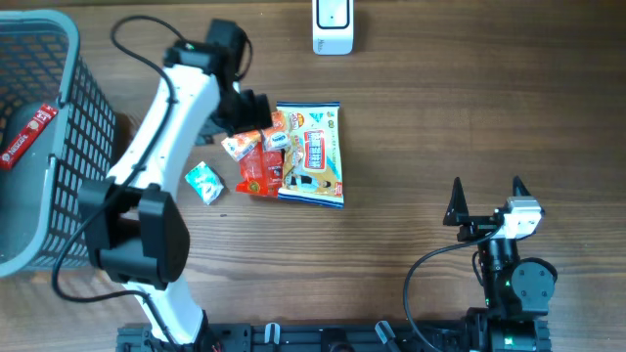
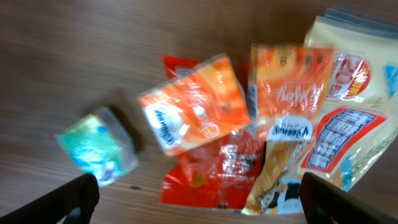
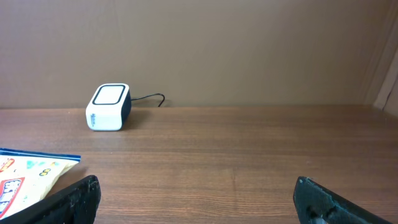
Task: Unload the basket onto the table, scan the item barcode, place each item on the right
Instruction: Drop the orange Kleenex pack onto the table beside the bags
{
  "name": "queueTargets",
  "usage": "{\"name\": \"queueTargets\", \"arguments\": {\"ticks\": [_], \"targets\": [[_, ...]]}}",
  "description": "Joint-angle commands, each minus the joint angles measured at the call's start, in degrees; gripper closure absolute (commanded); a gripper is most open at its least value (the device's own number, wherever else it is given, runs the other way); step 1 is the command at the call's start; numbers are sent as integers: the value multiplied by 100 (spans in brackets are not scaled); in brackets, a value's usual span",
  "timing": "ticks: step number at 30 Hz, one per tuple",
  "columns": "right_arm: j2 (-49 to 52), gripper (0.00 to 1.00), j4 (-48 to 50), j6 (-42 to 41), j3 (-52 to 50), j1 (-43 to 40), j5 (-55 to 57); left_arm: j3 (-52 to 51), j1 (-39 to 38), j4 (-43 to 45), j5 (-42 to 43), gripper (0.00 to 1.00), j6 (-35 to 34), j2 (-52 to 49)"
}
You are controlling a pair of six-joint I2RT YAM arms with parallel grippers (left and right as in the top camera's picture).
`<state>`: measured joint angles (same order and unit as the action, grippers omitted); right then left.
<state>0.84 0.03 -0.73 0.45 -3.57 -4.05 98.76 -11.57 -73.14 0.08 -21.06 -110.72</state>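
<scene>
Packets (image 1: 293, 161) lie heaped on the table (image 1: 440, 117), left of centre, well apart from the scanner (image 1: 333, 27) at the far edge. We judge the orange pouch (image 2: 193, 102) atop the heap to be the likeliest item: light, soft film, slippery and prone to folding. We recommend pinching a sealed end seam; the barcode is not visible. The left tool (image 2: 199, 198) hovers above it, fingers spread and empty. The right tool (image 1: 486, 200) is likewise released, holding nothing.
</scene>
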Motion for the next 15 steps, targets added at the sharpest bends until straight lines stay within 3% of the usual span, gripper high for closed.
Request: {"name": "queueTargets", "arguments": {"ticks": [1,9,15], "targets": [[-31,0,17,59,-17,-24,-46,1047,411,-299,-387,0,131,562],[-31,0,17,61,-17,-24,-46,1478,1213,22,-382,0,114,1526],[-31,0,17,61,-17,-24,-46,1478,1609,17,-592,0,122,1591]]}}
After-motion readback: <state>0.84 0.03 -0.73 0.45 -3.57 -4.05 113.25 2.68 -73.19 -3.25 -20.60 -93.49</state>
